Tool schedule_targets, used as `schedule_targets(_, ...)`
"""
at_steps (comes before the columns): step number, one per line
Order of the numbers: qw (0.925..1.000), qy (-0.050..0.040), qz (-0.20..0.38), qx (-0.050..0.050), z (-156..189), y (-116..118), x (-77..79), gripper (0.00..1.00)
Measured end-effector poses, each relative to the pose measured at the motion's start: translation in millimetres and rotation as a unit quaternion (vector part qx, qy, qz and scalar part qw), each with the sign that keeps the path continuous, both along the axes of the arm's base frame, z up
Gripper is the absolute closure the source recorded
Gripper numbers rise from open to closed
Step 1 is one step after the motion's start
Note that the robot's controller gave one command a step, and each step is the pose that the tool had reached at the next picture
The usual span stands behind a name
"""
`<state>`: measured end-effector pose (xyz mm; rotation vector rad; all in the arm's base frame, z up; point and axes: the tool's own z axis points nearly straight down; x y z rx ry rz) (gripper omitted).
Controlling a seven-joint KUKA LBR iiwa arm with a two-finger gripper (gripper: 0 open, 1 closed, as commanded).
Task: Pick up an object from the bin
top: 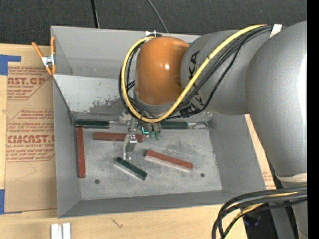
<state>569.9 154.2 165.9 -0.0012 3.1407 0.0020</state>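
My gripper point(129, 151) hangs below the orange wrist cover over the middle of the bin floor. Its tip is just above the upper end of a dark green bar point(131, 168) that lies slanted on the floor. A red-brown bar point(109, 137) lies flat just left of the gripper, and its right end runs under the gripper. Another red-brown bar point(168, 160) lies slanted a little to the right of the tip.
A red-brown bar point(80, 153) lies upright along the left wall. Two dark green bars, one point(91, 124) at the back left and one point(174, 125) at the back right, lie by the back wall. The arm and its cables cover the bin's right and back.
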Motion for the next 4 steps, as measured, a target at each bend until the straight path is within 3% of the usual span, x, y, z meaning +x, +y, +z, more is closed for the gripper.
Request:
schedule_targets(1, 0.9994, -0.003, -0.033, 0.001, -32.3, -10.6, -9.2, 0.0)
schedule_targets(2, 0.9995, -0.0118, -0.031, 0.003, -88.9, -30.5, -17.6, 1.0)
schedule_targets(3, 0.9995, -0.0118, -0.031, 0.003, -88.9, -30.5, -17.6, 1.0)
schedule_targets(4, 0.9982, -0.0017, -0.06, 0.0, 63.3, -33.3, -32.8, 1.0)
